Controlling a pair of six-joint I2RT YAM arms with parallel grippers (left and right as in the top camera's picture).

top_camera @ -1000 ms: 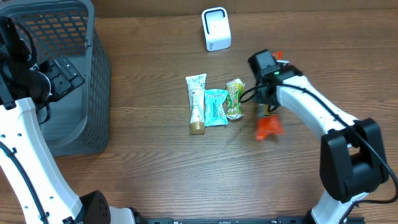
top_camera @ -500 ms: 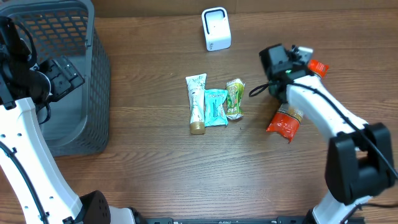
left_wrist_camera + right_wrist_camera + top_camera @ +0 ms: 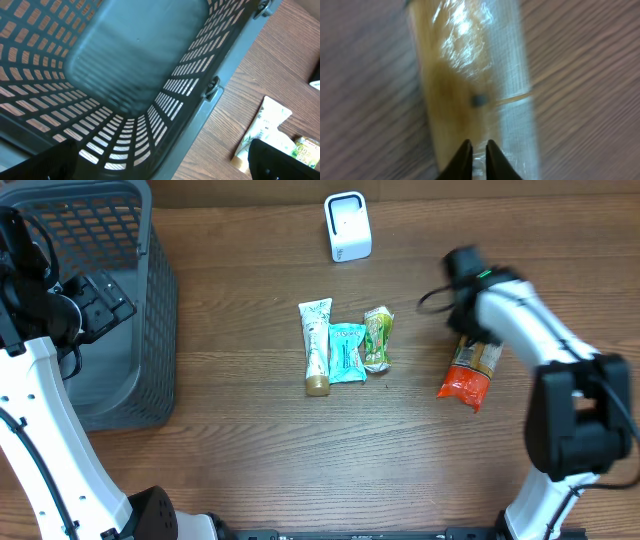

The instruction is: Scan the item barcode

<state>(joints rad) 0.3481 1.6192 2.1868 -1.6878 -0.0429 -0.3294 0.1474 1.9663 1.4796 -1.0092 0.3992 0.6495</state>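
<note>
Right tool is down over the orange pkt, tips nearly together w/ just a sliver of gap. From the wrist cam I can't tell if they're pinching the pkt's clear film end or sitting just clear of it, it's too blurry. The pkt itself lies flat on the table, on the right side, well apart from the white scanner up at the back edge. Risks as I see them: a barcode shows on the upward face, so if the code stays on top, a straight carry to the scanner reads nothing. The film looks glossy and slick, so a grip on the thin end alone could let the pkt swing or slip out mid-lift. It's also a long reach across to the scanner, and a low pass could clip the green pkt, which sits nearest on that path. Left tool hangs w/ fingers wide apart over the basket, holding nothing, so no backup on that side if something drops. Quick count: 1 scanner and 1 basket. 4 items in all: 1 orange pkt, 1 tube, 1 teal pkt and 1 green pkt, the last three side by side mid-table. 2 arms, 1 tool each.
</note>
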